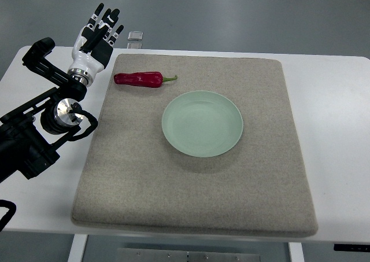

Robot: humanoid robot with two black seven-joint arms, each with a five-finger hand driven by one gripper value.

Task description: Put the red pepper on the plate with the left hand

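A red pepper (139, 79) with a green stem lies on the grey mat (196, 198) near its far left corner, stem pointing right. A pale green plate (202, 123) sits on the mat near the middle, empty. My left hand (98, 35) is at the far left of the table, just left of and beyond the pepper, fingers straight and spread, holding nothing. It is apart from the pepper. The right arm does not show.
The mat lies on a white table (332, 117). A small clear block (135, 36) sits at the table's far edge beside my left hand. My left arm's black links (34, 129) cover the table's left side.
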